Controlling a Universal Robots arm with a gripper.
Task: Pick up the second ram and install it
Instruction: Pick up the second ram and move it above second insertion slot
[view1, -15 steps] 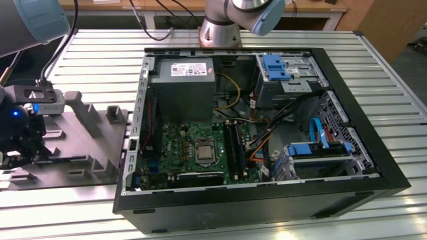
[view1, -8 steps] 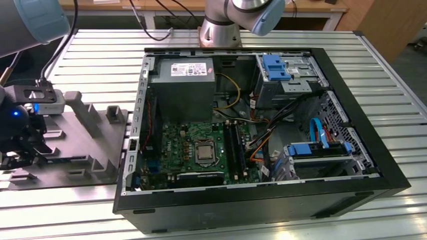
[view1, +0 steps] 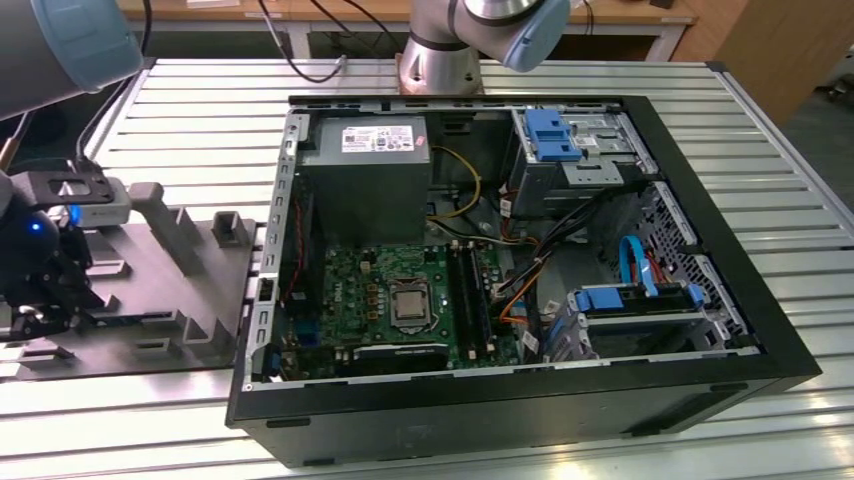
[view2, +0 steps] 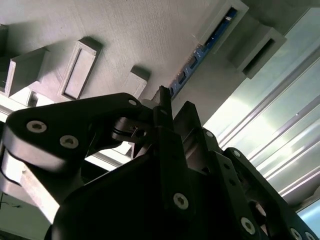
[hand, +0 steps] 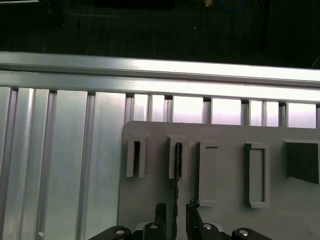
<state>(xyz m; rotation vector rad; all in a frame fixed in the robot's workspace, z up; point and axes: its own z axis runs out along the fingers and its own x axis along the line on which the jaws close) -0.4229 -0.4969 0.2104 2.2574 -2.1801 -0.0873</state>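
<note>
I see the gripper (view1: 34, 318) low over the grey holder tray (view1: 187, 290), at about 9 o'clock from the computer case (view1: 534, 420), on the exterior view's left. In the first wrist view its fingers (hand: 160, 216) are spread, one on each side of the second ram (hand: 176, 186). The stick stands on edge in a slot of the tray, with a sliver of gap on each side. In the second wrist view its blue-green edge (view2: 200, 55) runs away from the fingertips.
</note>
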